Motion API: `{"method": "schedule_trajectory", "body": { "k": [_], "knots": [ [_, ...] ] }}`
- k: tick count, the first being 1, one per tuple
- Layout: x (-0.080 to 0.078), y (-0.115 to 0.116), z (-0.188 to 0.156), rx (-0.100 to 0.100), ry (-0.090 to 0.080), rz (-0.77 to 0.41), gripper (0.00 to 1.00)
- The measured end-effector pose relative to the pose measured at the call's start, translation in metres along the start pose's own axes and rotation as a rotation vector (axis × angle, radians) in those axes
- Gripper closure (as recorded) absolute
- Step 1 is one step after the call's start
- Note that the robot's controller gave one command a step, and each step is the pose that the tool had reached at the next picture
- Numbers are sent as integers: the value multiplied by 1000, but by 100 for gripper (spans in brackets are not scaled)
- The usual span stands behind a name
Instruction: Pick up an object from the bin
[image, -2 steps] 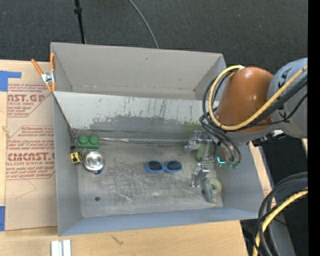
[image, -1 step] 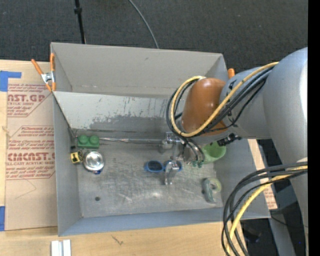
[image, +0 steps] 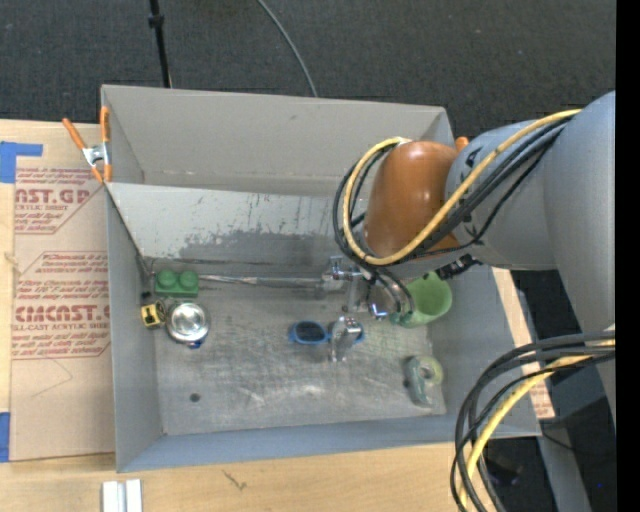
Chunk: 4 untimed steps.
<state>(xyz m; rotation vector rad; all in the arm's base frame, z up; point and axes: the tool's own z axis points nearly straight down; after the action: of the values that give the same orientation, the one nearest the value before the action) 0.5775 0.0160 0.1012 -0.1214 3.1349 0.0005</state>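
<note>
From my station, the pick looks not yet done. The gripper (image: 345, 310) is low in the grey metal bin (image: 260, 215), right of the frame's centre, under the arm's orange wrist cover. I cannot tell whether it is released or clenched, because the metal parts overlap from this angle. I see nothing clearly grasped in it.

The nearest thing is a small blue oval piece with a dark middle (image: 309, 333), lying on the bin floor just left of the gripper's lower metal tip. It is close enough that the two may be touching, but I cannot say for sure. A green cup (image: 432, 300) sits just right of the gripper, partly under the wrist.

The other things are well apart from it:
- a grey-green lump (image: 422, 378) at lower right
- a green studded brick (image: 177, 282) at the left wall
- a shiny silver round thing (image: 187, 322) just below the brick
- a small yellow bit (image: 150, 314) beside the silver thing

As I judge it, the approach is made and everything else is left. The gripper has yet to secure a thing, likely the blue piece, and lift it clear of the bin.
</note>
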Motion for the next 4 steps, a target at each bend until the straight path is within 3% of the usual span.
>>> {"method": "schedule_trajectory", "body": {
  "k": [1,2,3,4],
  "knots": [
    [11,-9,-10,-1,3,82,0],
    [-8,-3,29,0,-1,165,0],
    [-9,-3,27,0,1,164,0],
    [-11,-3,24,0,-7,164,100]
  ]
}}
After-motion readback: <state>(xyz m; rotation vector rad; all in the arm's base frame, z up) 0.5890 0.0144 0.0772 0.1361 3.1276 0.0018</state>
